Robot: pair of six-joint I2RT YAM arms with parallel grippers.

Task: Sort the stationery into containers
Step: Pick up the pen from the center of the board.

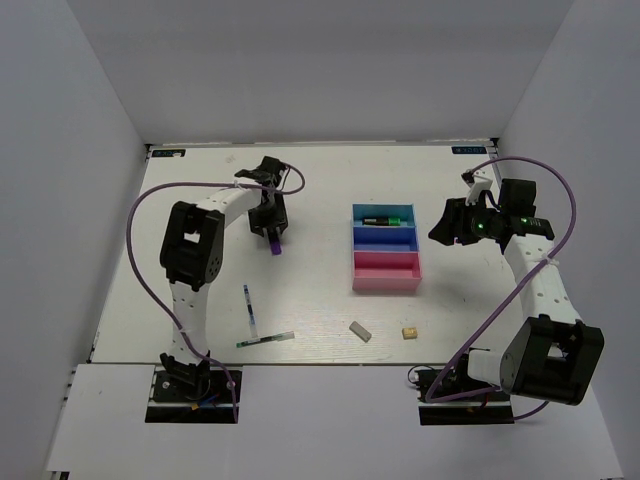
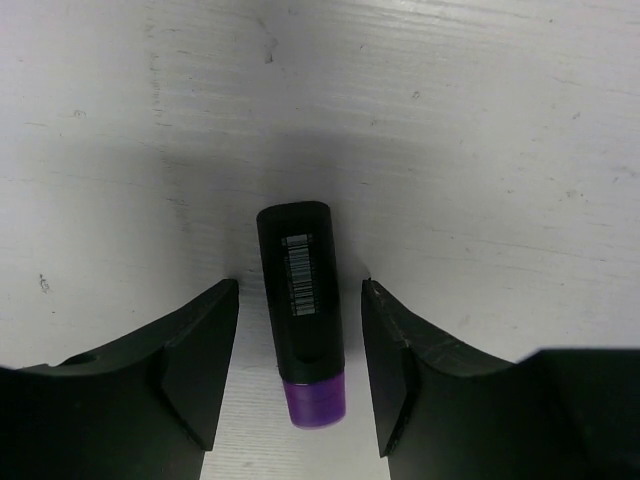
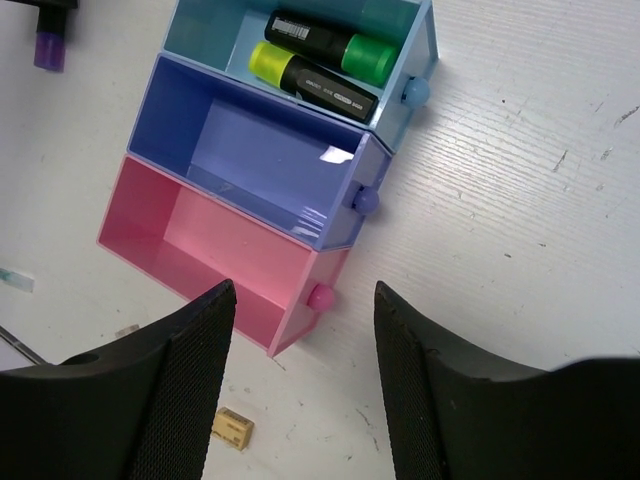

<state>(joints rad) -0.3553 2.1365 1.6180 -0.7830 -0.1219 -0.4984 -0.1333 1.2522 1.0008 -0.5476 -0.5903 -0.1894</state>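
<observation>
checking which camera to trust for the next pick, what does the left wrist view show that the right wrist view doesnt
Only the left wrist: the barcode label on the purple highlighter, and the gaps between it and the open left gripper. Only the right wrist: the light blue tray holding the green highlighter and yellow highlighter, the dark blue tray and pink tray with nothing visible inside, the tan eraser. Both: the purple highlighter, tiny in the right wrist's top left corner, and the white table.

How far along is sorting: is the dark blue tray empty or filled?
Empty: in the right wrist view the dark blue tray shows bare floor; two highlighters lie in the light blue tray.
</observation>
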